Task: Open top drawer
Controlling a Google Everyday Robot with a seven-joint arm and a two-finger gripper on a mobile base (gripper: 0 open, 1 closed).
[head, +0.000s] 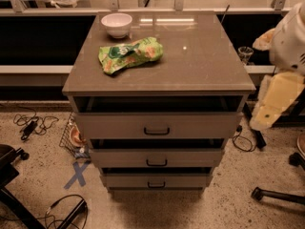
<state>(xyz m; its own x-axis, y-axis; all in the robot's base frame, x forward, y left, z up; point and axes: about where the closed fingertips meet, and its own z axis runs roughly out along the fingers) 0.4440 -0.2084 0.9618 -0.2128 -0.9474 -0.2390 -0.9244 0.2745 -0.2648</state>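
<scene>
I am looking at my robot's cream and white pincer (263, 119). It is hanging off to the right of the grey-brown desk (205, 56), near the top drawer's right end and not touching it. It is holding nothing, and I cannot tell if it is open or closed.

The wide grey-brown top drawer (190, 125) is sitting right under the desk top. It is sticking out a little toward me, with a dark gap above its front. Its small black handle (157, 131) is in the middle. I cannot see what is inside.

Two narrower grey-brown drawers (190, 157) are sitting below it, and they are sticking out a little too.

On the desk, a small round white bowl (116, 24) is standing at the back left. A crinkly green snack bag (129, 55) is lying just in front of it.
</scene>
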